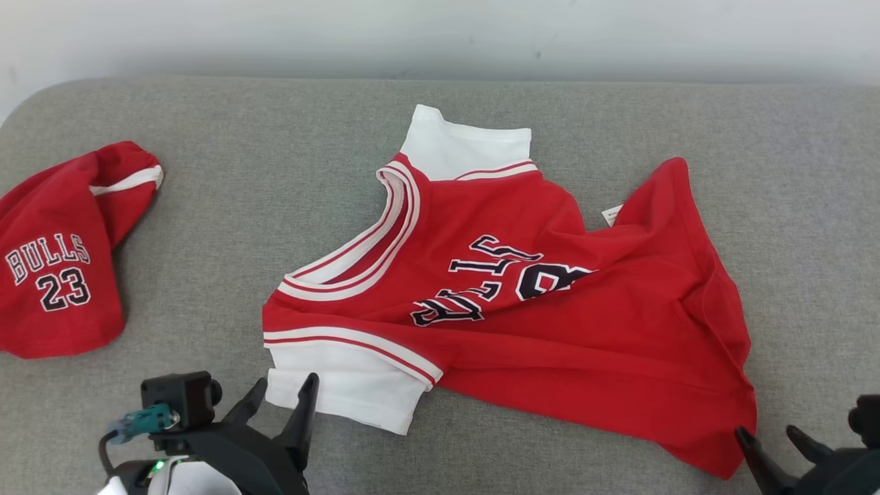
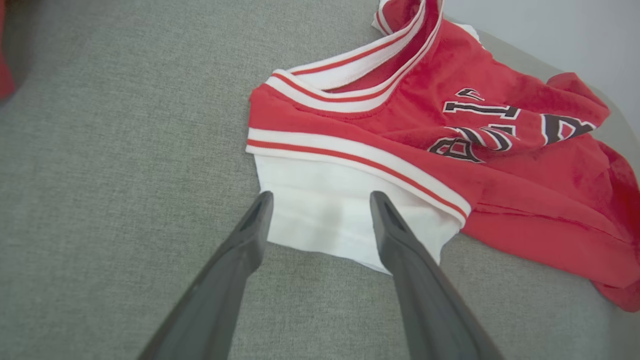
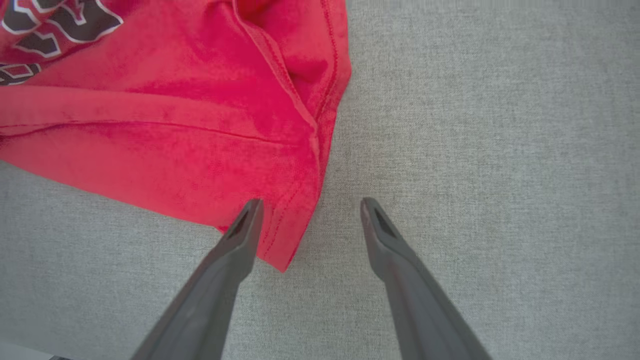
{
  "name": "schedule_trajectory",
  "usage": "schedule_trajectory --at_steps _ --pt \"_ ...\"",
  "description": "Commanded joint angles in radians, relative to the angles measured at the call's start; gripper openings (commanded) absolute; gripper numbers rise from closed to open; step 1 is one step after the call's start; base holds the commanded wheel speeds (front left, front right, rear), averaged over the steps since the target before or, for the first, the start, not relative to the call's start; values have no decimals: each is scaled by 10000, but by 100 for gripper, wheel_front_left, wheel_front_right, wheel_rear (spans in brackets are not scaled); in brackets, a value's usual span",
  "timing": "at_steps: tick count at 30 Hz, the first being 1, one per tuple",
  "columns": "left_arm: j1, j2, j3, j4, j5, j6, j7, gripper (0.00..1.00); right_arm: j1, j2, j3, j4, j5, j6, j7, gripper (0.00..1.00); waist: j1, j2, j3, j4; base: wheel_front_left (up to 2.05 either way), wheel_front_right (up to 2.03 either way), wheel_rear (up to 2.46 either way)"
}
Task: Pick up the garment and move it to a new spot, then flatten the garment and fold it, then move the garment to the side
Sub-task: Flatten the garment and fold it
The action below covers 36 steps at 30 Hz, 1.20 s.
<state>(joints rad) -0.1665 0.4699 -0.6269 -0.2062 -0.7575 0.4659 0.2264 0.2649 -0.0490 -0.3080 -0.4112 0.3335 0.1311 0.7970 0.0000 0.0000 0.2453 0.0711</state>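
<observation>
A red basketball jersey (image 1: 550,330) with white sleeves is lying rumpled near the middle of a grey fabric-covered worktop (image 1: 206,227). Its striped neckline is facing the robot's left and its hem is trailing off to the right. Black lettering is running sideways across the chest, partly creased. The left end effector (image 1: 283,392) is hovering at the near white sleeve (image 1: 344,388), its two dark fingers spread apart and gripping nothing. The right end effector (image 1: 766,433) is sitting at the jersey's near hem corner (image 3: 285,250), fingers likewise spread. One tip is overlapping the red cloth and the other is over bare grey fabric. Well apart at the far left, a second red garment (image 1: 62,275) printed BULLS 23 is resting.
</observation>
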Motion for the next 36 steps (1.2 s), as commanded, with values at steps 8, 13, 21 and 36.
schedule_trajectory --at_steps 8,13,21,36 --pt "-299 -109 -295 541 25 -134 282 100 -671 -30 273 488 -285 -7 -219 100 0 0 -62 28 0 0 0" --pt "-426 101 -151 1125 15 54 519 100 -1041 -29 362 603 -534 -7 -141 100 0 0 5 29 0 0 0" --pt "-622 97 -114 1601 -193 -200 614 100 -1510 -30 433 808 -751 -7 -111 100 0 0 153 25 0 0 0" --pt "-931 -94 -455 2238 -367 -617 920 100 -1660 -29 106 1376 -721 -7 -112 92 0 0 261 54 0 0 0"
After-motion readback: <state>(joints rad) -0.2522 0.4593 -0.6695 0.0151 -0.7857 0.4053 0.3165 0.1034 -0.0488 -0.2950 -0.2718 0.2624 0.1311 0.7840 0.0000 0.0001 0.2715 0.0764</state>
